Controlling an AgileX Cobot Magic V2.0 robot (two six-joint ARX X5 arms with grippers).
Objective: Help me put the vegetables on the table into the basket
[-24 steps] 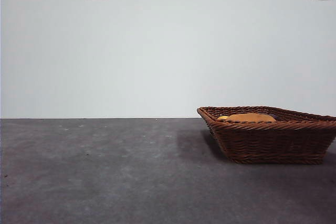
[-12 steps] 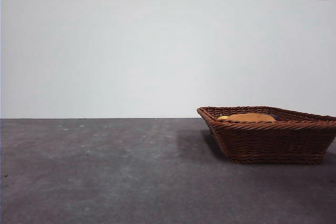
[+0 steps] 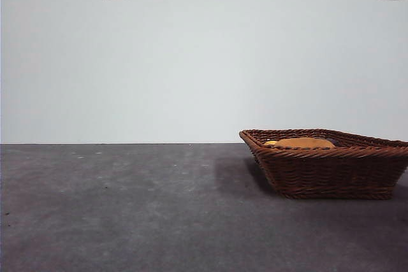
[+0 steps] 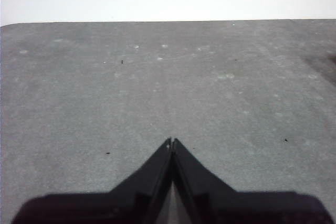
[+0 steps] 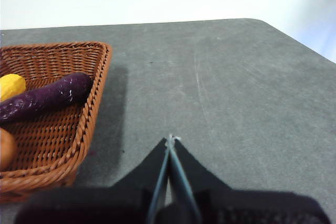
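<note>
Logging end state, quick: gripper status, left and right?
Left gripper: shut, holding nothing, over bare table.
Right gripper: shut, holding nothing, beside the basket.

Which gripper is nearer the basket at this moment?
Right. The right gripper, jaws shut, sits over bare table just beside the basket. The left gripper, also shut, faces table with only a sliver of basket showing in its wrist view.

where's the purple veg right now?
In the right wrist view the purple vegetable lies inside the basket, beside the yellow piece and near the rim. In the front view only a dark bit of it shows above the basket rim.
</note>
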